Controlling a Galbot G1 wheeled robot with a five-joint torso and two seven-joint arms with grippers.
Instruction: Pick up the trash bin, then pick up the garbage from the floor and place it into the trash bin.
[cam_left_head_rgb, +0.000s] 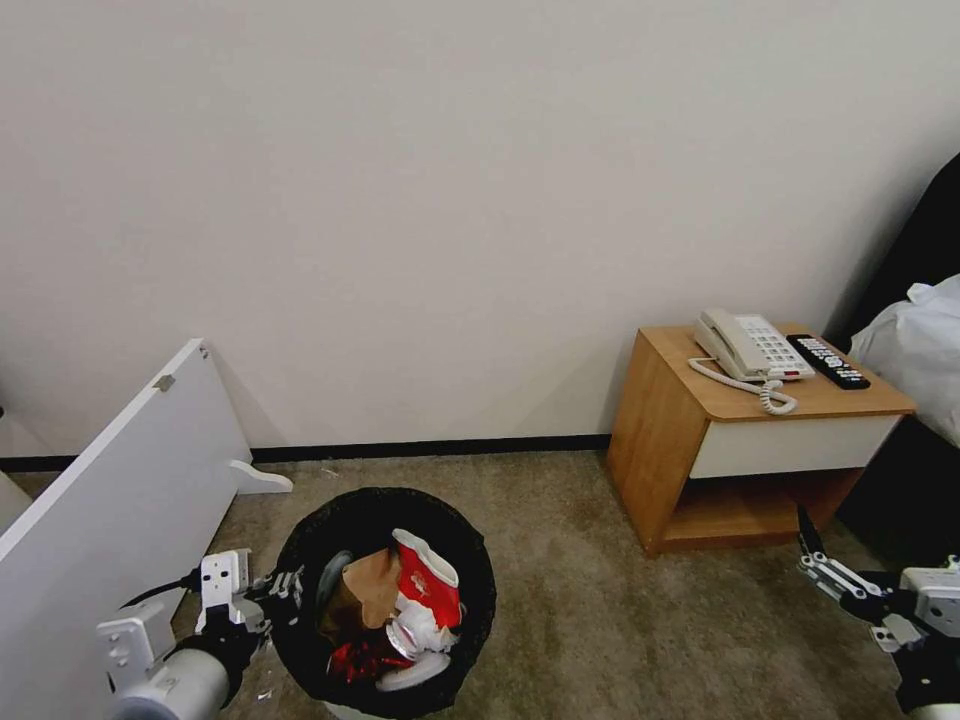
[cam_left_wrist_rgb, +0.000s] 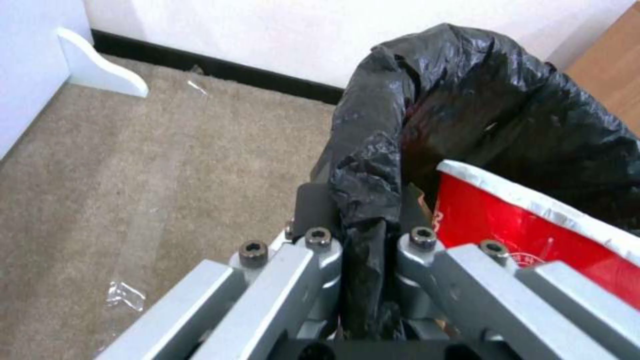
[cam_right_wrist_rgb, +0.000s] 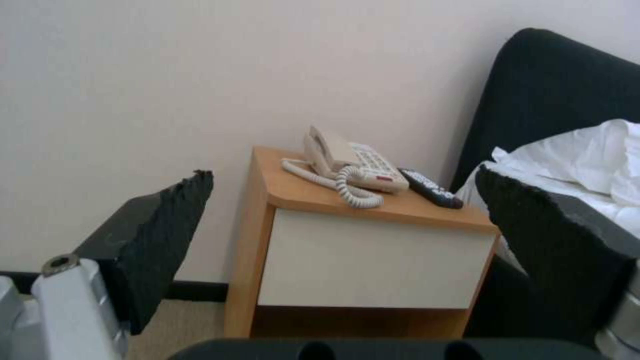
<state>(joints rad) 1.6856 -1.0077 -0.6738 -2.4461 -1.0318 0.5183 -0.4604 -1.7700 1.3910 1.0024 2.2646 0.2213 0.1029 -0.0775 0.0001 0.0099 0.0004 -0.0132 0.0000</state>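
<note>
The trash bin (cam_left_head_rgb: 300, 560), lined with a crinkly black bag, sits low in the head view over the beige carpet floor (cam_left_head_rgb: 600, 600). Garbage fills it: a brown paper bag (cam_left_head_rgb: 365, 590), a red-white snack packet (cam_left_head_rgb: 430, 580), a crushed red can (cam_left_head_rgb: 358, 660) and a white slipper (cam_left_head_rgb: 415, 675). My left gripper (cam_left_head_rgb: 285, 590) is shut on the bin's bag-covered rim (cam_left_wrist_rgb: 367, 170), one finger outside and one inside, beside the snack packet (cam_left_wrist_rgb: 527, 225). My right gripper (cam_left_head_rgb: 815, 560) hangs open at the lower right, in front of the nightstand, holding nothing; its dark fingers (cam_right_wrist_rgb: 160, 235) stand wide apart.
A wooden nightstand (cam_left_head_rgb: 660, 440) with a phone (cam_left_head_rgb: 750, 345) and a remote (cam_left_head_rgb: 828, 362) stands against the wall on the right, next to a bed with white bedding (cam_left_head_rgb: 920, 350). A white board (cam_left_head_rgb: 110, 500) leans at the left. A clear plastic scrap (cam_left_wrist_rgb: 123, 295) lies on the carpet.
</note>
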